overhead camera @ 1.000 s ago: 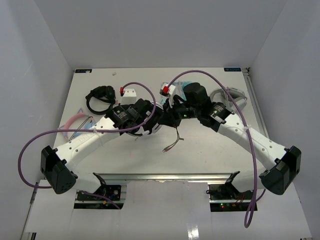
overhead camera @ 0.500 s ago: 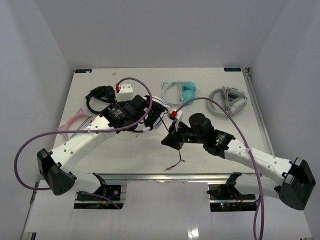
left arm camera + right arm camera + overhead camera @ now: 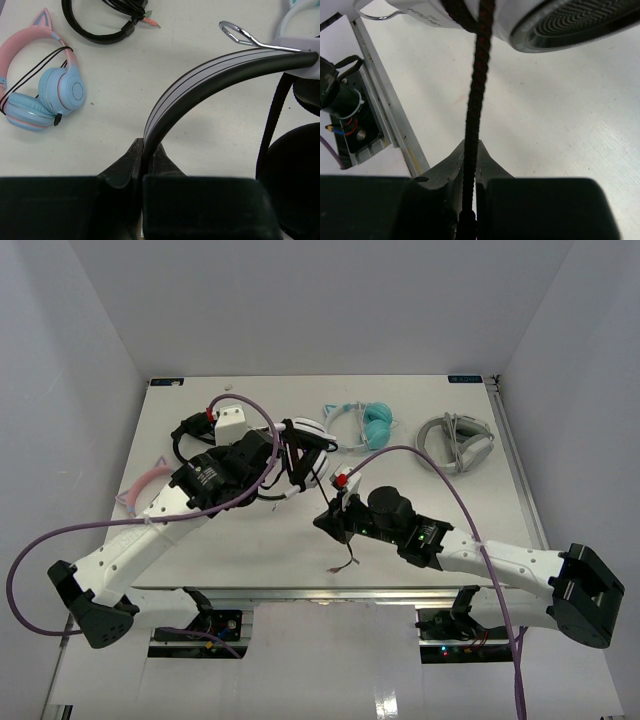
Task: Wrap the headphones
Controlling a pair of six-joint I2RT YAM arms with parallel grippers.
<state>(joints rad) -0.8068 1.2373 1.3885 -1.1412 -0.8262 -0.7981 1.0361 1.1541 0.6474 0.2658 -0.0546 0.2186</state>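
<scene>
The white headphones point(image 3: 308, 438) with black trim hang in the air over the table's middle left. My left gripper point(image 3: 288, 458) is shut on their headband point(image 3: 200, 80), which arcs up and to the right from the fingertips point(image 3: 135, 155) in the left wrist view. My right gripper point(image 3: 328, 522) is shut on the thin black cable point(image 3: 476, 90), which runs taut up to a ringed ear cup point(image 3: 570, 25). The cable's loose tail point(image 3: 347, 555) hangs below the right gripper towards the table's near edge.
Pink-and-blue cat-ear headphones point(image 3: 50, 92) lie at the left. Small black headphones point(image 3: 192, 430) lie at the far left, teal headphones point(image 3: 375, 422) at the far middle and grey-and-white headphones point(image 3: 458, 438) at the far right. The metal front rail point(image 3: 385, 110) runs close to my right gripper.
My left gripper has carried the headphones upwards. My right gripper has drawn the cable from beside the headphones towards the near edge, pulling it taut.
</scene>
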